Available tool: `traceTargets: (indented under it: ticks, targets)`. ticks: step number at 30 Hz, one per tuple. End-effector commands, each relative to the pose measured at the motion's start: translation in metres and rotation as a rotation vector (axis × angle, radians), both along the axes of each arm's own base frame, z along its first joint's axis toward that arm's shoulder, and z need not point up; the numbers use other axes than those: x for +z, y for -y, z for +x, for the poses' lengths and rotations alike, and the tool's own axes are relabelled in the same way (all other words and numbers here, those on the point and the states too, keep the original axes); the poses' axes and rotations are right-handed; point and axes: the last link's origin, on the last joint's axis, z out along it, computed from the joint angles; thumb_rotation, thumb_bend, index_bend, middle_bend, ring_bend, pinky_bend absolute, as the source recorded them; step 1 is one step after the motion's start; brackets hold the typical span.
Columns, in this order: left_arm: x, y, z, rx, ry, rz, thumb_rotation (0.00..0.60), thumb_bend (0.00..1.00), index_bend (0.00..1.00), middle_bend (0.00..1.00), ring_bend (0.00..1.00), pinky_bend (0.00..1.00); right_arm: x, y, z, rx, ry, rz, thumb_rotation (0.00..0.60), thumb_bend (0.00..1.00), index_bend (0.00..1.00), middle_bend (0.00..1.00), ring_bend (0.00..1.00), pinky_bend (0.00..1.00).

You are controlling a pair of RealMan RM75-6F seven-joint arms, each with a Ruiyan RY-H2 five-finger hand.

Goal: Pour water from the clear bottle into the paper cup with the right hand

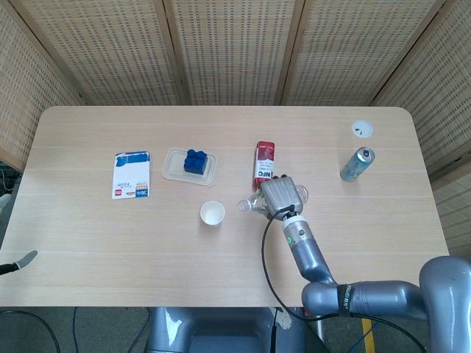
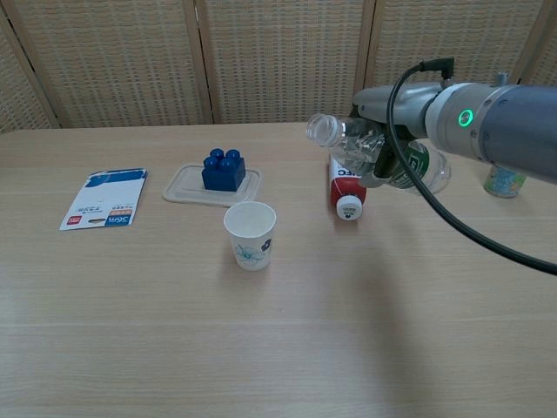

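now, at the far left of the pale wooden desk (image 2: 261,348) lies a flat white and blue packet (image 2: 105,198) with a red corner mark. just right of it sits a shallow clear plastic tray (image 2: 186,190) carrying a dark blue toy building block (image 2: 224,170). in front of the tray, nearer the robot, stands a white paper cup (image 2: 250,235) with a small blue flower print, upright, its mouth open upward.

right of the cup, a red and white bottle (image 2: 346,185) lies on its side, white cap toward the robot. above that lying bottle the right hand (image 2: 376,155) grips the clear plastic water bottle (image 2: 348,139) with a green label, fingers wrapped around its body. the clear bottle is tilted over nearly level, held above the desk, its uncapped mouth pointing left toward the cup; in the head view the mouth is still short of the cup's rim.

further right stands an upright teal drink can (image 1: 357,164), and beyond it a small white round cap (image 1: 361,129) lies on the desk. the left hand does not show clearly in either view.
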Motion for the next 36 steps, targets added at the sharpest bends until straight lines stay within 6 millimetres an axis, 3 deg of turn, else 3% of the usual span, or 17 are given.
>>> traceTargets:
  ticks: [1,14,25,36]
  targets:
    - [0.001,-0.001,0.0,0.001,0.002,0.0,0.6,0.17,0.0,0.0,0.0,0.0,-0.005,0.004,0.006,-0.012,-0.033,-0.018,0.6,0.82,0.55,0.6,0.53,0.8]
    - [0.0,-0.006,-0.002,0.012,0.01,-0.019,0.6,0.17,0.0,0.0,0.0,0.0,-0.019,0.01,0.026,0.034,-0.09,-0.046,0.6,0.82,0.55,0.61,0.55,0.81]
    - [0.001,-0.009,-0.005,0.028,0.015,-0.022,0.6,0.17,0.0,0.0,0.0,0.0,-0.035,0.016,0.019,0.007,-0.137,-0.041,0.6,0.82,0.55,0.61,0.55,0.81]
    - [0.002,-0.011,-0.006,0.036,0.022,-0.024,0.6,0.17,0.0,0.0,0.0,0.0,-0.046,0.013,0.031,0.017,-0.221,-0.074,0.6,0.82,0.55,0.62,0.56,0.83]
